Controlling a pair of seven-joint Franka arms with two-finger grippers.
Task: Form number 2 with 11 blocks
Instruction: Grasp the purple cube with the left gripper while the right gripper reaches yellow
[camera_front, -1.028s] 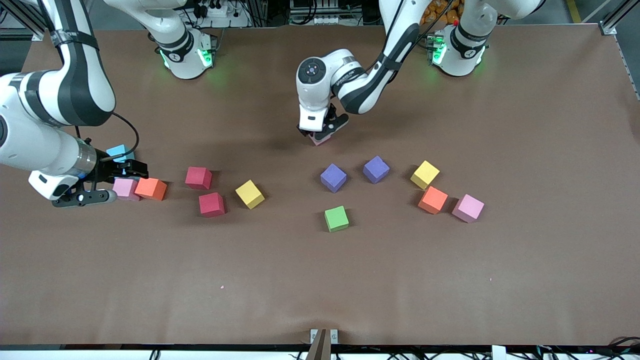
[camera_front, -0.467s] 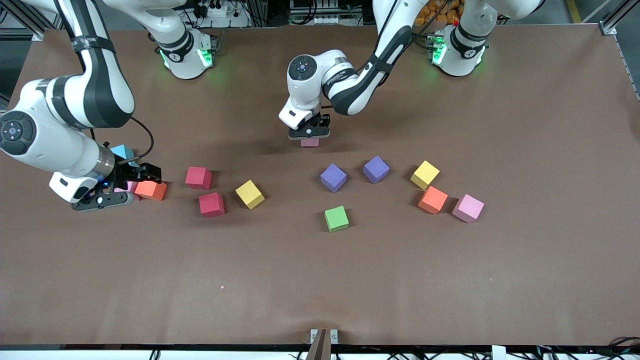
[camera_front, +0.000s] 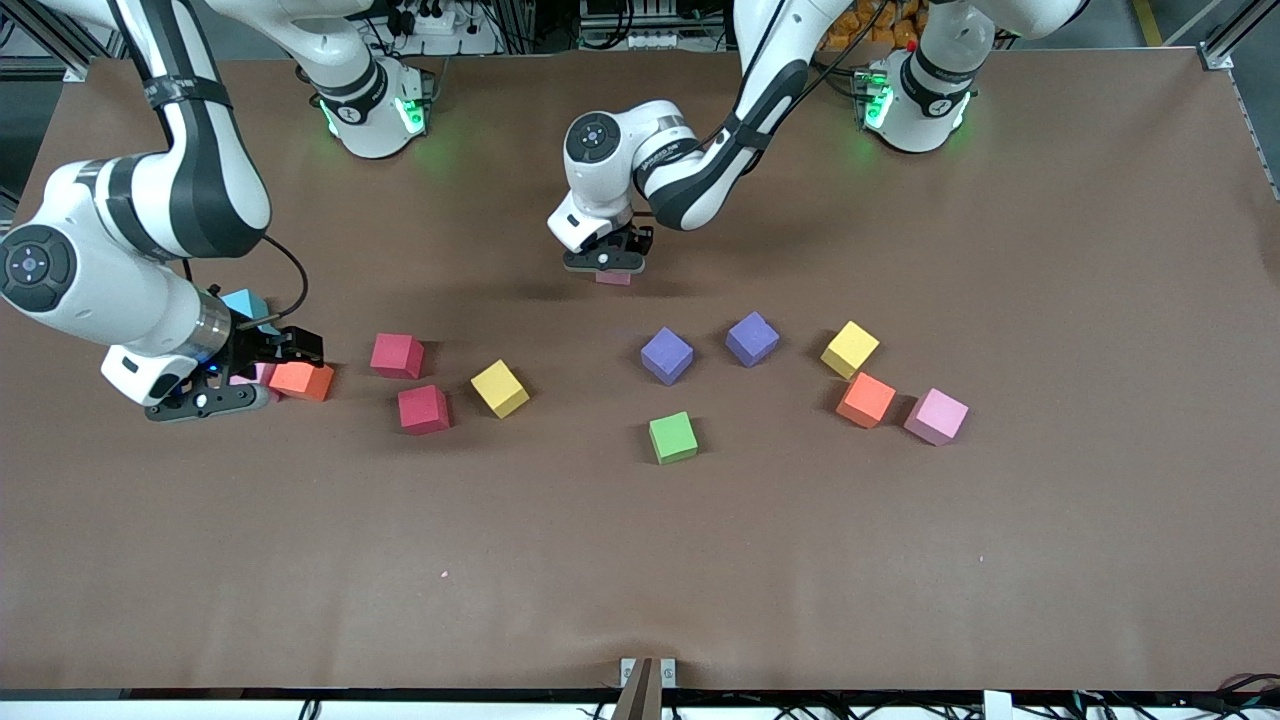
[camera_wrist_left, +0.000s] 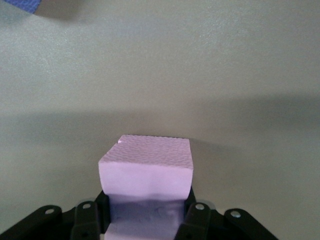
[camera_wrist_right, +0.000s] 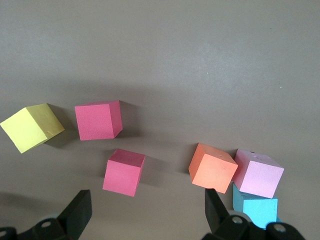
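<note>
Pink matte foam cube (camera_wrist_left: 146, 166) sits clamped in left gripper (camera_front: 607, 262), over bare table (camera_front: 640, 560), near purple cube (camera_front: 666, 355). Right gripper (camera_front: 245, 372) waits, spread wide, over orange cube (camera_front: 301, 380). Digit unstarted; next: set down squarely.

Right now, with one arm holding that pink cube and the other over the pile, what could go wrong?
The left gripper is shut on only the pink cube's lower part, so it might tilt or slip. The right gripper, open over touching orange and pink cubes, could nudge the neighbour when grabbing one.
</note>
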